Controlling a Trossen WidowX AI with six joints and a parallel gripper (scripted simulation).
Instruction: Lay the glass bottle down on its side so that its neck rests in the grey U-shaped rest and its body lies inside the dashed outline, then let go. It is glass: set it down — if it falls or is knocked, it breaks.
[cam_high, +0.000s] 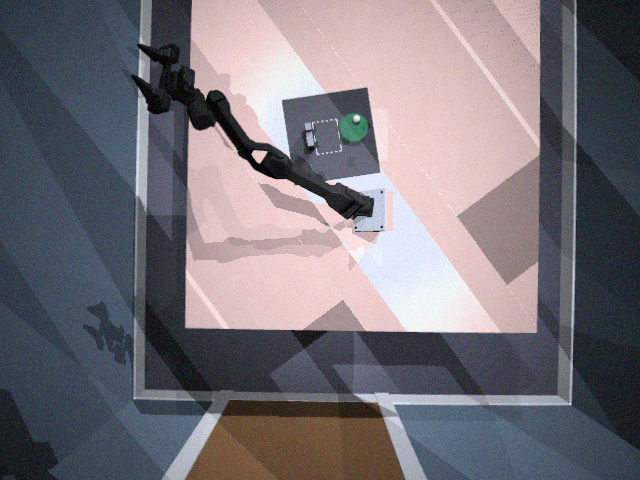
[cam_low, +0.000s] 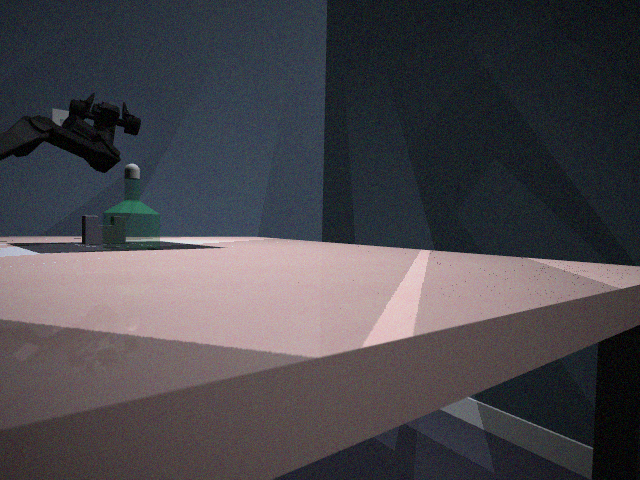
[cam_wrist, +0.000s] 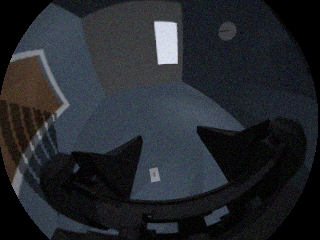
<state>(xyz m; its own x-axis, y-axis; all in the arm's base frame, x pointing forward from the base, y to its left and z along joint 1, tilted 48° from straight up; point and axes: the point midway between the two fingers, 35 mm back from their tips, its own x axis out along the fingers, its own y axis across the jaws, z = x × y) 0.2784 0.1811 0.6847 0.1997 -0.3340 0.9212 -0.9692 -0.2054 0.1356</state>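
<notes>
The bottle (cam_high: 353, 128) (cam_low: 132, 225) stands upright, green with a pale rounded top, on a dark mat (cam_high: 356, 160) (cam_low: 188, 246) that lies on the pink surface (cam_high: 429, 206) (cam_low: 289, 294). It is outside the dashed outline (cam_high: 327, 153), just beside it, on the side away from the grey rest (cam_high: 309, 136) (cam_low: 90, 229). The rest stands on the mat at the outline's opposite edge, so the bottle's neck is not in it.

The claw (cam_high: 144, 68) (cam_low: 108, 107) (cam_wrist: 170, 134) is spread wide, its fingers well apart with nothing between them. It is raised above the level of the bottle's top and, in the top view, reaches past the edge of the surface, well apart from the bottle. The black arm (cam_high: 232, 129) (cam_low: 72, 142) stretches out to it from a pale base plate (cam_high: 378, 225) near the mat. The wrist view shows a wall with a small white plate (cam_wrist: 154, 174) beyond the fingers.
</notes>
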